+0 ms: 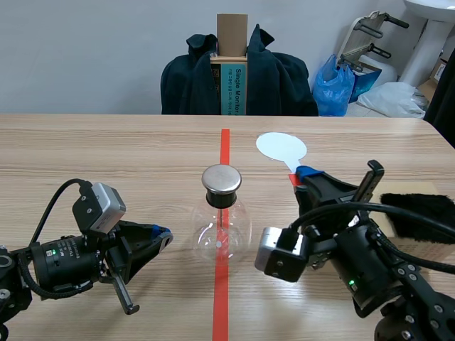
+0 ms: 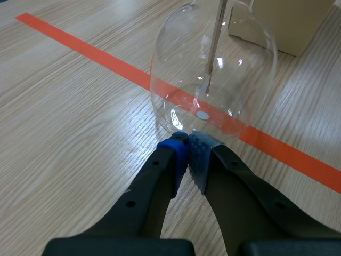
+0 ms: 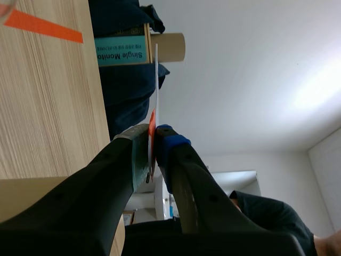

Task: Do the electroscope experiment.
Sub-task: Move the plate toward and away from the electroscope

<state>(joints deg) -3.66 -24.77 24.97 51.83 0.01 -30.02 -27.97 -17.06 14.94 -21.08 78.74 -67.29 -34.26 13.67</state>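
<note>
left fingers [image 2: 171, 160] meet on nothing, tips just beside the flask [image 2: 213, 69]; right fingers [image 3: 171, 145], near the flask, pinch a white paddle [image 1: 281, 147].

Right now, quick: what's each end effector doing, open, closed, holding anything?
Left end effector: closed on nothing, tips by the glass flask.
Right end effector: closed on the handle of the pale disc paddle.
</note>
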